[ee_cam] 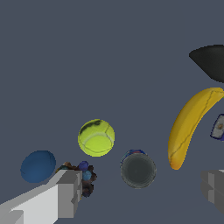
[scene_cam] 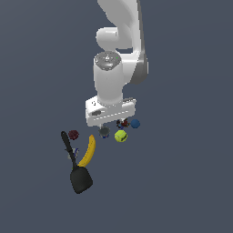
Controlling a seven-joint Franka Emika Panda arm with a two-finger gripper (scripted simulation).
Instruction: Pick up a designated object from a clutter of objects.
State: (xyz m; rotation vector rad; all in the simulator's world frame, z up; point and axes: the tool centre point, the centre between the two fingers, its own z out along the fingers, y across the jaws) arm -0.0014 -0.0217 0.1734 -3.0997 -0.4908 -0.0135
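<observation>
while the pincer [ee_cam: 139, 190] hangs wide with nothing held, the squat can [ee_cam: 138, 169] stands upright between its fingers [ee_cam: 65, 192]. its grey top is shut, contents unseen.

Simulated scene: featureless grey ground [scene_cam: 36, 68]

You have three balls: one yellow-green ball [scene_cam: 120, 135], one blue ball [scene_cam: 135, 123] and one dark red ball [scene_cam: 73, 134]. Add one banana [scene_cam: 88, 151], one black spatula [scene_cam: 77, 168], one small can [ee_cam: 138, 169], and one dark multicoloured piece [ee_cam: 85, 176].
</observation>
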